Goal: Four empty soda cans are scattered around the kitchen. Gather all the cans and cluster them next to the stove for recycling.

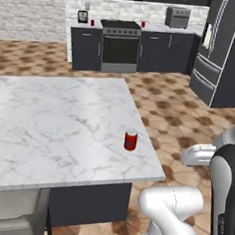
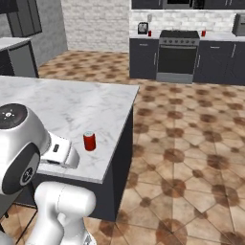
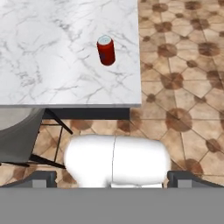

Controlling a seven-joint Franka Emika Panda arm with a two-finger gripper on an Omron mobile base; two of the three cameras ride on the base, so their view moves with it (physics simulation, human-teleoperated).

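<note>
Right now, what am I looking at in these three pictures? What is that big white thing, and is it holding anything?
The big white thing is a robot arm on a base that can drive around a pretend, computer-made kitchen. Two pictures come from cameras on that base, one behind the arm on its left and one on its right, so they show the same room from two sides. The third comes from a camera on the robot's hand, looking down past its claw.

In front of the robot is a marble island. One small red soda can stands upright on it, near the corner. Far across the room is the black stove, with a red can on the counter on each side of it.

The claw is open and holds nothing.
</note>
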